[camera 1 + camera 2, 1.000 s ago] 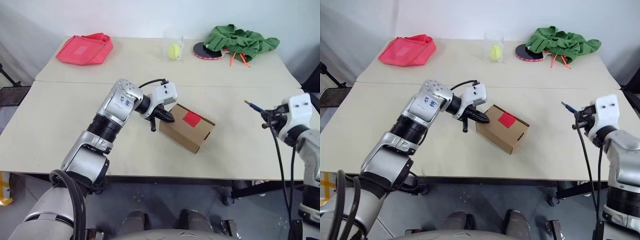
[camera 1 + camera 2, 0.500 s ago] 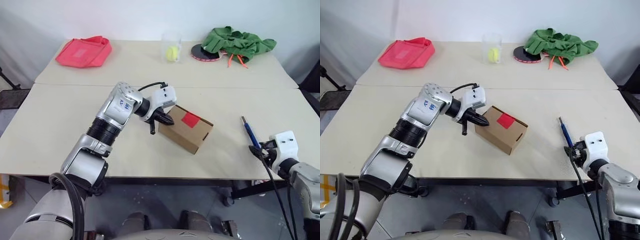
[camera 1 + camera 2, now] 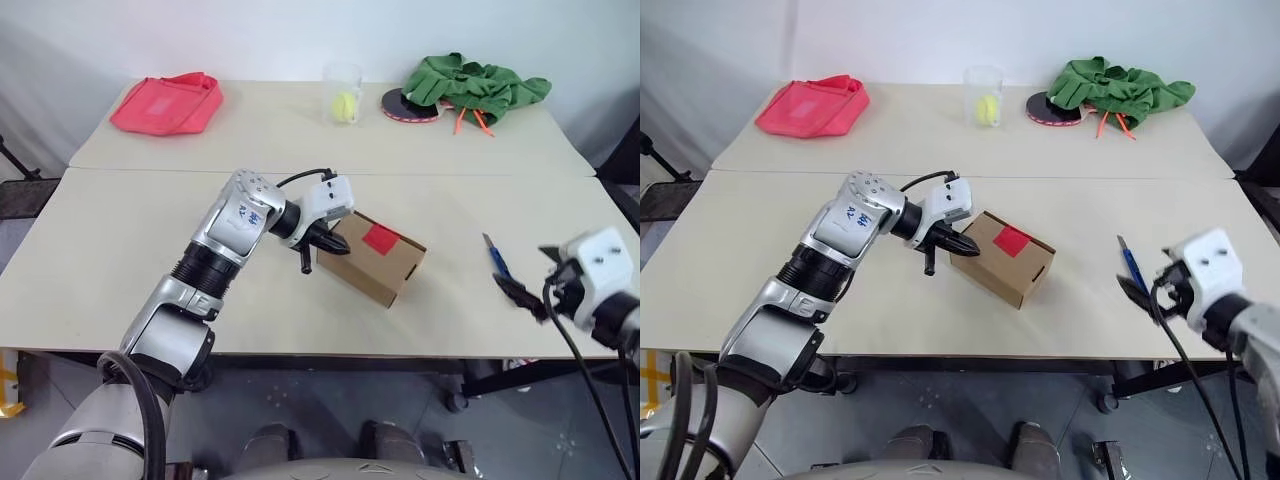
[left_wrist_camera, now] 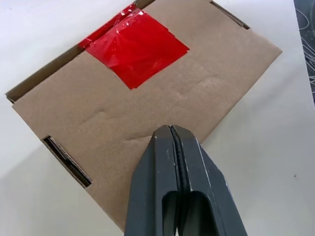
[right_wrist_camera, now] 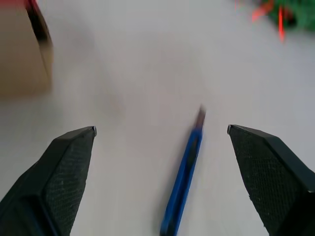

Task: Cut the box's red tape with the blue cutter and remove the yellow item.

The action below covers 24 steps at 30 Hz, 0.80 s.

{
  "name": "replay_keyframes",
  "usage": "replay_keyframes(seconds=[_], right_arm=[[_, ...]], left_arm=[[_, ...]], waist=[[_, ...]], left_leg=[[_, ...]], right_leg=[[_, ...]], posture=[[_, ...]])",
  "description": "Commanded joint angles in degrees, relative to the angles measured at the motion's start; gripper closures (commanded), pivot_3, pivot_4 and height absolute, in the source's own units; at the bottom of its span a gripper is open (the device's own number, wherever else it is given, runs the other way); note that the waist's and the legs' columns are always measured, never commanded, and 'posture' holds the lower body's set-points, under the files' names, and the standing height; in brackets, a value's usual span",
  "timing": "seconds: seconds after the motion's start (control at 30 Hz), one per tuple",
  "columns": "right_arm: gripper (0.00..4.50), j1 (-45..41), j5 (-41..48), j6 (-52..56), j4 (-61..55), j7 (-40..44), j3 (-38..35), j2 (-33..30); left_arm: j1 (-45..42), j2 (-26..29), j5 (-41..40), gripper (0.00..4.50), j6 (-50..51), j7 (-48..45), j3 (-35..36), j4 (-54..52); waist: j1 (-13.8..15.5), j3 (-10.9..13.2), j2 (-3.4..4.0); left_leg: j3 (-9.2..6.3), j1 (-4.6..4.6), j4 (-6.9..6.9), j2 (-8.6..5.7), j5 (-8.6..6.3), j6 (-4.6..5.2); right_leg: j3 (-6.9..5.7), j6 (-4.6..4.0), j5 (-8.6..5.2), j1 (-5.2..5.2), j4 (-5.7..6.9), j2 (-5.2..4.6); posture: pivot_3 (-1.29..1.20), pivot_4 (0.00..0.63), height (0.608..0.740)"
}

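the small brown corrugated cardboard box (image 3: 372, 258) sits near the middle of the pale beige surface (image 3: 120, 250), turned at an angle, its flaps down and a bright red square of tape (image 3: 382, 239) across the seam on top. the left hand (image 3: 332, 243), its two black fingers (image 4: 181, 167) clenched together with nothing between them, presses its tips against the box's near-left edge; in the left wrist view the tips lie on the cardboard below the tape, apart from it. the slim blue pen-shaped cutter (image 3: 1130, 266) lies flat on the surface well to the right of the box, its dark tip pointing away from the robot. the right hand (image 3: 1140, 295) hovers just beside the cutter's near end with its fingers (image 5: 64, 172) spread wide and released; in the right wrist view the cutter lies between them, touched by neither. at the far edge rest a red-pink cloth bag (image 3: 165, 100), a clear cup holding a yellow-green ball (image 3: 346, 102) and a crumpled green cloth (image 3: 470, 80). the yellow item cannot be made out
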Motion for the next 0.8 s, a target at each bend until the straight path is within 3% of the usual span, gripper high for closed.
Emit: replay_keyframes(seconds=[0.03,0.2,0.33,0.6,0.77,0.8], right_arm=[[0.02,-10.79,2.65,6.6,3.28,2.2,7.22,-4.77],[0.02,-26.27,-1.65,8.23,16.39,5.74,21.77,-7.15],[0.02,-33.27,-4.97,5.05,24.22,7.54,27.61,-6.18],[2.64,-41.1,-11.82,-3.2,39.69,8.39,34.38,0.41],[4.45,-44.41,-16.72,-10.31,50.54,9.72,38.16,5.08],[4.48,-44.82,-17.3,-11.32,52.14,10.25,38.57,5.86]], left_arm=[[1.49,-0.78,-0.35,4.5,0.86,-1.07,-2.43,1.77],[1.34,-1.22,-0.55,4.5,0.86,-0.34,-2.22,2.34],[1.24,-1.22,-1.22,4.5,1.2,0.81,-1.02,1.83],[2.01,2.12,-5.99,4.5,8.7,3.97,6.29,-6.81],[5.12,8.91,-11.7,4.5,16.53,3.53,11.48,-16.95],[5.81,9.88,-13.35,4.5,18.49,3.5,12.87,-19.16]], waist=[[0.0,0.01,-0.01],[0.21,0.02,-0.03],[0.23,0.02,-0.03],[-0.33,0.18,-0.07],[-1.56,0.27,0.01],[-1.63,0.27,0.01]], left_leg=[[-0.01,0.0,0.01,0.02,0.0,0.0],[-0.09,-0.15,0.03,-0.04,-0.06,0.1],[-0.02,-0.22,0.06,-0.19,-0.1,0.16],[0.01,-0.26,0.05,-0.38,-0.08,0.15],[0.1,-0.51,-0.02,-0.38,-0.04,0.07],[0.09,-0.58,-0.04,-0.38,-0.03,0.04]], right_leg=[[-0.01,-0.01,0.0,0.0,0.0,0.0],[-0.01,-0.01,0.0,-0.02,-0.09,0.01],[0.04,0.05,0.03,-0.03,-0.19,-0.01],[0.07,0.14,0.07,-0.1,-0.17,-0.01],[0.07,0.21,0.11,-0.49,-0.03,0.0],[0.07,0.21,0.11,-0.63,0.03,0.0]], posture=[[0.0,0.15,0.74],[0.0,0.15,0.74],[0.0,0.15,0.74],[0.0,0.15,0.74],[0.0,0.15,0.74],[0.0,0.15,0.74]])
